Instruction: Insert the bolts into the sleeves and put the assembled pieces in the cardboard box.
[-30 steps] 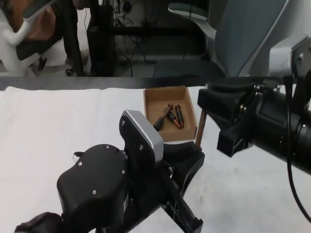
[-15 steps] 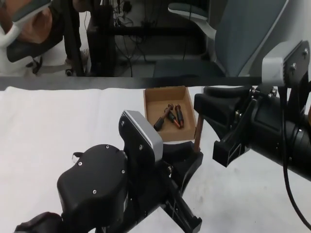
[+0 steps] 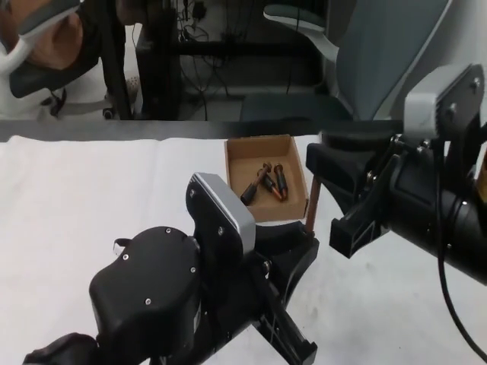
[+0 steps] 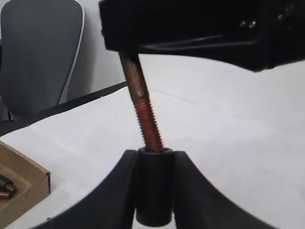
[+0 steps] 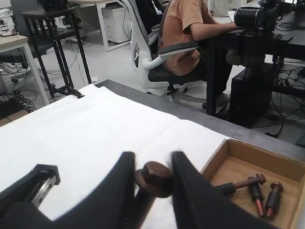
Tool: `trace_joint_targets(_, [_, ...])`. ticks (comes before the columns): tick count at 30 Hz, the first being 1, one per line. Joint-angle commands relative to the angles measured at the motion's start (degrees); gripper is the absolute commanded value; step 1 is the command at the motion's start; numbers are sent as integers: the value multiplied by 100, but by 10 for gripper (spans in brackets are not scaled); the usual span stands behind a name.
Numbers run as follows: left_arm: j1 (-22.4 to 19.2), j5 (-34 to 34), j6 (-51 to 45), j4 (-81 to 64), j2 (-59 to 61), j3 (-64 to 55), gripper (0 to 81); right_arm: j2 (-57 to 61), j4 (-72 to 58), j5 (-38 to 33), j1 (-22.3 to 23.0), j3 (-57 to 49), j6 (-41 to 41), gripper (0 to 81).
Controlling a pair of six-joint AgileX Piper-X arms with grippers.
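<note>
Bolt (image 4: 143,107): one, copper-coloured, clamped at its head end by the right gripper (image 5: 152,164), whose jaws are closed narrowly on it just under the head. Sleeve (image 4: 153,191): one, black, pinched upright in the left gripper (image 4: 153,157), jaws closed on its sides.

Key relation: the bolt's threaded tip sits at the sleeve's mouth, the right gripper above and the left below. The bolt's long axis leans a little off the sleeve's axis. How deep the thread has entered cannot be told.

Judgement: the coming push must run down along the sleeve's axis, with the lean taken out first, or the thread may bind at the rim.

Position: the pair hangs above the bench (image 3: 76,198), just beside the near right corner of the cardboard box (image 3: 236,148). The box lies at the bench's far edge, about midway along it. Both grippers are equally near the box.

Count: three assembled pieces (image 3: 268,182) in the box, one bolt, one sleeve, one box.
</note>
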Motion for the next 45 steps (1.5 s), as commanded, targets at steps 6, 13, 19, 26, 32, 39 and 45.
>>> trace_joint_targets(6, [-2, -118, 9, -323, -32, -12, 17, 92, -48, -17, 80, 87, 158, 0])
trace_joint_targets(13, [204, -475, 51, -672, -32, -12, 17, 81, 512, -43, 337, 171, 210, 0])
trace_joint_targets(19, [547, -275, 48, -641, -32, -12, 17, 81, 499, -746, 461, 171, 785, 52])
trace_joint_targets(26, [931, -275, 48, -626, -32, -12, 17, -80, 499, -282, 476, 149, 1914, 700])
trace_joint_targets(32, [1617, 232, 48, -524, 167, -376, 17, -162, 638, 59, 476, 147, 3442, 658])
trace_joint_targets(39, [2275, 1220, 48, 979, 1590, -2102, 17, 203, 1681, 859, 476, 147, 4750, 659])
trace_joint_targets(45, [2326, 1514, 48, 2211, 2929, -3697, 17, 1240, 1697, 482, 476, -159, 5052, 659])
